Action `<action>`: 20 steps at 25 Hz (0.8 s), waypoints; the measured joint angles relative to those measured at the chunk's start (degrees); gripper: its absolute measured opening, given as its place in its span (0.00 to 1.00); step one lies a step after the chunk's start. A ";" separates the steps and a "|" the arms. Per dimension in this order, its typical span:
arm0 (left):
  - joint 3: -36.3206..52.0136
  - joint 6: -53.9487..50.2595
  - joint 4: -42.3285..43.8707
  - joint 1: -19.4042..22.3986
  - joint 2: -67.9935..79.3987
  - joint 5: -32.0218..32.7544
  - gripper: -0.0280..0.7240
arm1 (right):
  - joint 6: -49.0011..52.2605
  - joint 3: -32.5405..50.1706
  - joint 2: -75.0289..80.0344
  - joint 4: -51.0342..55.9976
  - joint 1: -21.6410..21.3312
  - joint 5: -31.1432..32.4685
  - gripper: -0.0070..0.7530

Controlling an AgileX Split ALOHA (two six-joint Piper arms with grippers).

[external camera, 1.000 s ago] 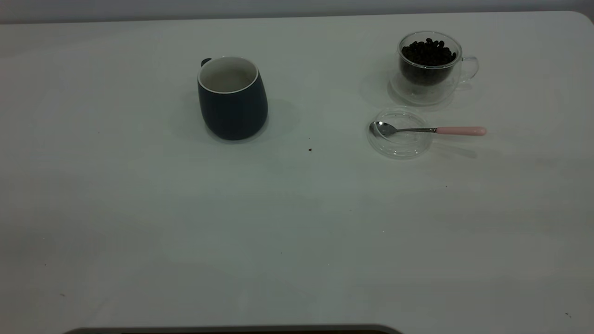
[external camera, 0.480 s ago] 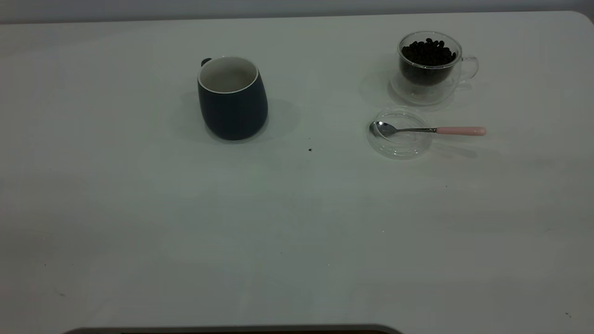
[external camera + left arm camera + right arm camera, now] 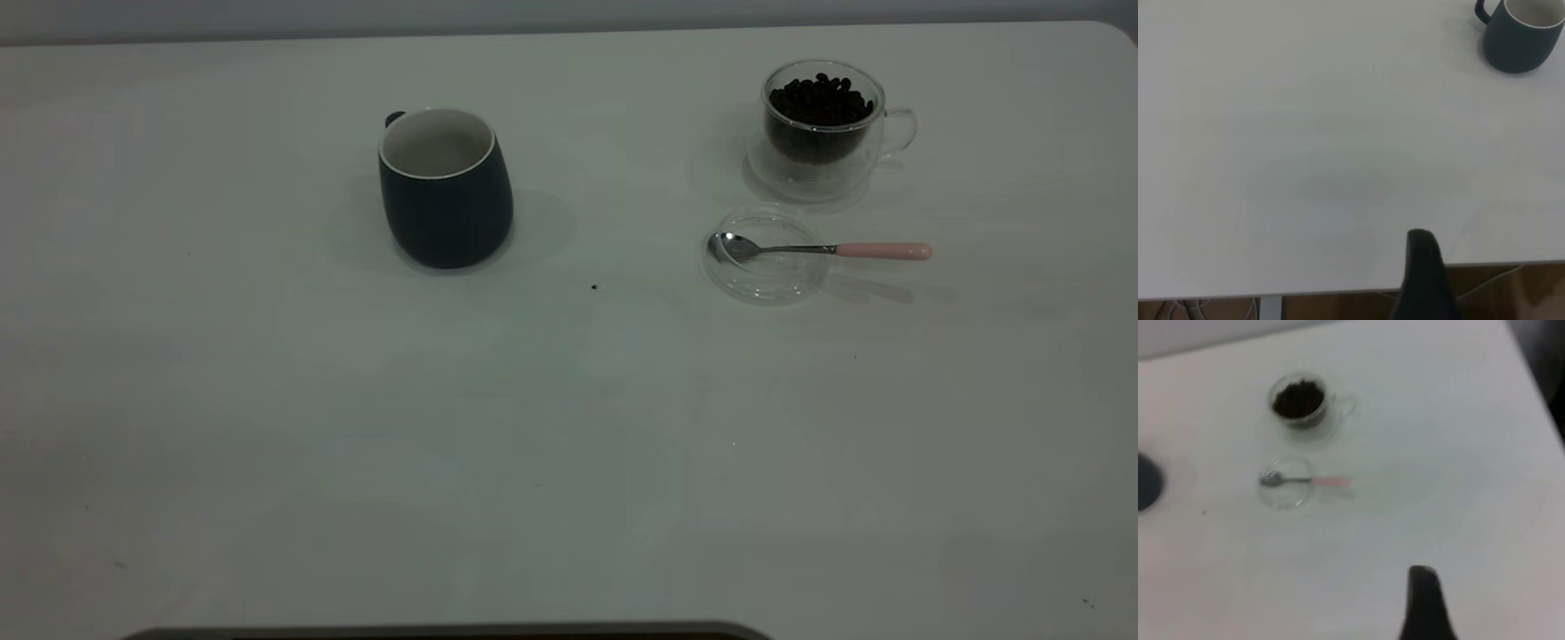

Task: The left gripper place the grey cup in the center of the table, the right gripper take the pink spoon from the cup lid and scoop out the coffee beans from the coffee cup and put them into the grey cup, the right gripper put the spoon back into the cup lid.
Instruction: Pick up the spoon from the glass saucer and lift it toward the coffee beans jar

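Observation:
The grey cup [image 3: 444, 191] stands upright and empty on the table [image 3: 569, 444], left of centre and towards the back. At the back right is the clear coffee cup [image 3: 822, 133], filled with coffee beans [image 3: 820, 98]. Just in front of it lies the cup lid [image 3: 765, 271], with the pink spoon [image 3: 880, 252] resting bowl-in and its handle sticking out to the right. Neither arm appears in the exterior view. The left gripper [image 3: 1421, 235] hovers at the table's edge, far from the grey cup [image 3: 1521, 37], open and empty. The right gripper [image 3: 1423, 570], open and empty, hangs well away from the pink spoon [image 3: 1328, 481].
A tiny dark speck [image 3: 594, 287] lies between the grey cup and the lid. The table's rounded back right corner [image 3: 1116, 31] is near the coffee cup. A dark strip [image 3: 444, 631] runs along the front edge.

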 joint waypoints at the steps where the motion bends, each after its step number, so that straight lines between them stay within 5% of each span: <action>1: 0.00 0.00 0.00 0.00 0.00 0.00 0.82 | -0.73 -1.96 4.73 1.19 0.00 -0.65 0.79; 14: 0.00 0.00 0.00 0.00 0.00 0.00 0.82 | -18.65 -13.97 46.81 21.69 -0.46 -10.31 0.79; 20: 0.00 0.00 0.00 0.00 0.00 0.00 0.82 | -32.30 -14.54 57.79 36.75 -10.18 -8.76 0.79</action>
